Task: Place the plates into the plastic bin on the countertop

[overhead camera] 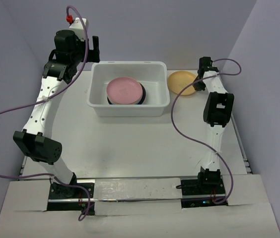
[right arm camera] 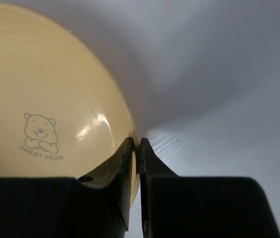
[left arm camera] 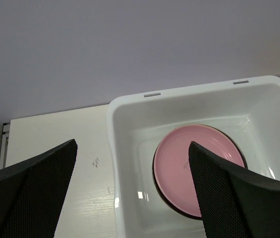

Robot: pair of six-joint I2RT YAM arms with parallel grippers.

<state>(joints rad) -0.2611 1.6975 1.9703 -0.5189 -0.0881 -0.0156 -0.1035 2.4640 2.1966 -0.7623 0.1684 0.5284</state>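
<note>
- The right gripper (right arm camera: 135, 145) has its two fingers pinched together on the rim of the yellow plate (right arm camera: 40, 99), one finger above the edge and one below it.
- That plate lies flat on the countertop (overhead camera: 130, 144) at its far right corner, just beside the right end of the bin (overhead camera: 127, 63) and outside it; a small bear print shows on its face.
- The left gripper (left arm camera: 132, 145) hangs with its fingers wide apart and nothing between them, above the far left corner of the bin.
- In the bin, a pink plate (overhead camera: 124, 90) lies on top near the middle of the floor, with the dark rim of another plate showing beneath it.
- Step in hand, as I judge it: gripping the yellow plate, seemingly the only plate outside the bin.
- The next move calls for lifting the plate by its pinched edge, carrying it left over the bin's right wall without clipping the rim, and setting it on the pink plate.
</note>
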